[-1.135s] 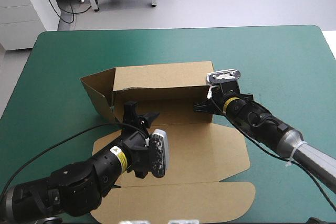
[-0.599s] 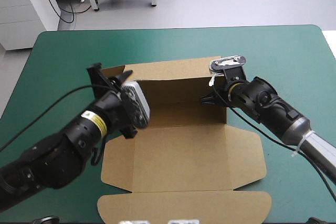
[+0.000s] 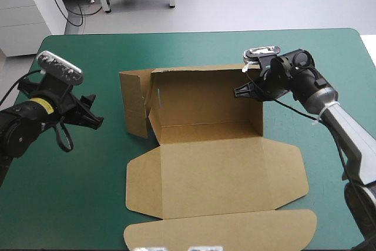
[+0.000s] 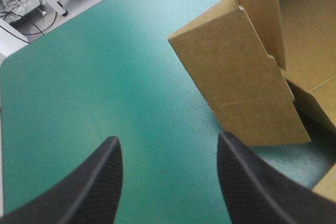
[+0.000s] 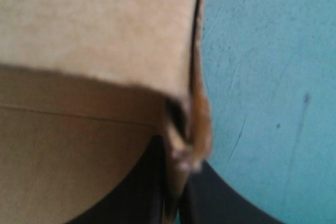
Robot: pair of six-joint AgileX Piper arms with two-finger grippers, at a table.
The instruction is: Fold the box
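Filling most of the high view, the table (image 3: pixel 194 51) wears its teal-green cover, and the brown box (image 3: pixel 211 168) sits about at its middle, only partly raised. The long back wall stands upright on the far side. At its left end a flap stands on edge, swung out toward the table's left edge. At the right end a short wall also stands. The broad panels nearer the robot lie flat on the cover, their rounded tabs spread to both sides.

The right gripper (image 3: pixel 239 92) is at the top of that right end wall. Its wrist view shows its black fingers all but closed, with the edge of the board pinched between them.

The left gripper (image 3: pixel 93 113) hangs over bare cover, left of the standing flap and not touching it. Its fingers (image 4: pixel 94 182) stand wide apart and hold nothing.
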